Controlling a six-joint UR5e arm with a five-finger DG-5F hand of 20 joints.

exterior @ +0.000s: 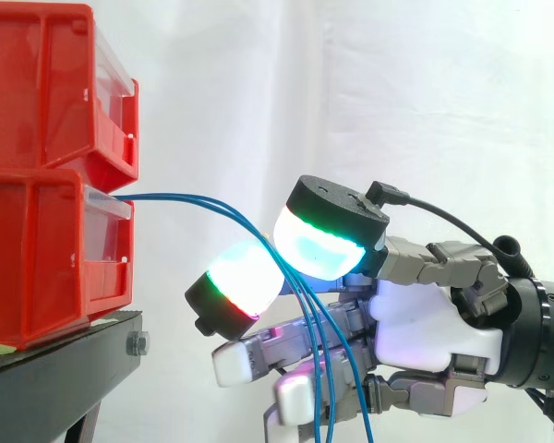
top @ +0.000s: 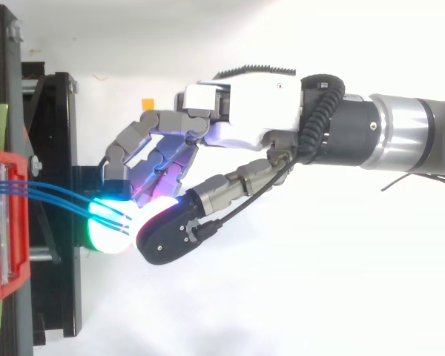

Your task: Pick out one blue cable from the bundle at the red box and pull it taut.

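Three thin blue cables [exterior: 194, 199] leave the front of the lower red bin [exterior: 46, 258] and arc to the right, then hang slack and run down past the hand. The hand [exterior: 415, 323] comes in from the right, level with the stand's top. Its fingers are curled. The thumb pad [exterior: 328, 242] glows cyan and meets a white-green finger pad [exterior: 235, 286], with the cables passing between the two. From above, the cables [top: 59, 194] run from the bin [top: 4, 222] over the glowing pad [top: 107, 230] and end where the thumb closes on it. The palm [top: 245, 104] lies further right.
A second red bin [exterior: 46, 83] is stacked on the lower one. Both rest on a black stand [exterior: 65, 369] at the left, whose edge sits close to the fingertips. A white curtain hangs behind.
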